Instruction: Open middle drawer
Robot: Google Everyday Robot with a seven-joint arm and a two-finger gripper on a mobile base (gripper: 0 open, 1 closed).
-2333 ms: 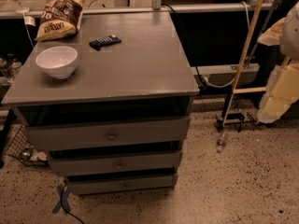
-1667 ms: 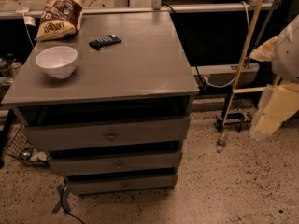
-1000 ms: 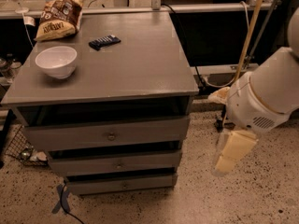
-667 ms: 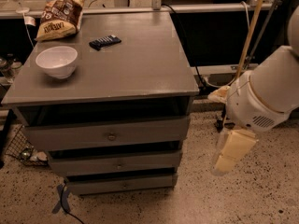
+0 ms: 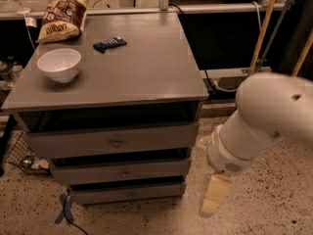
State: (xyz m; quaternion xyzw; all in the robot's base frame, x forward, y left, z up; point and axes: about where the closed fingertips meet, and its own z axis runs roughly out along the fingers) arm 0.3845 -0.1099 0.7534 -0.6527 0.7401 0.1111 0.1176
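So the middle drawer [image 5: 146, 170] is the second of three grey fronts on the cabinet [image 5: 146, 77]. It's got a small round knob [image 5: 124, 173] dead centre and a dark strip of shadow right above it. It looks pushed in, and nothing is touching it. The top drawer [image 5: 73, 143] sits just above with a slightly bigger knob [image 5: 116, 143], and the bottom drawer [image 5: 161, 191] is the slimmest one, down by the floor [image 5: 274, 204].

The gripper [image 5: 214, 196] is off to the right of the cabinet, hanging low at about the height of the bottom drawer and pointing down at the floor. It's near the cabinet's right front corner but clear of it, and it's got nothing in it. Honestly can't tell how far open it is from this angle. The big white arm [image 5: 266, 116] it hangs from fills the right side of the shot.

On the cabinet top, a white bowl [image 5: 59, 65] sits near the left edge. A chip bag [image 5: 61, 18] lies at the back left corner, and a small black remote-looking thing [image 5: 110, 44] lies just right of the bag, behind the bowl.

A couple of wooden poles [image 5: 264, 28] lean behind the arm. A black cable [image 5: 193, 38] runs down behind the cabinet, and there's a wire basket [image 5: 19, 153] on the floor at the left.
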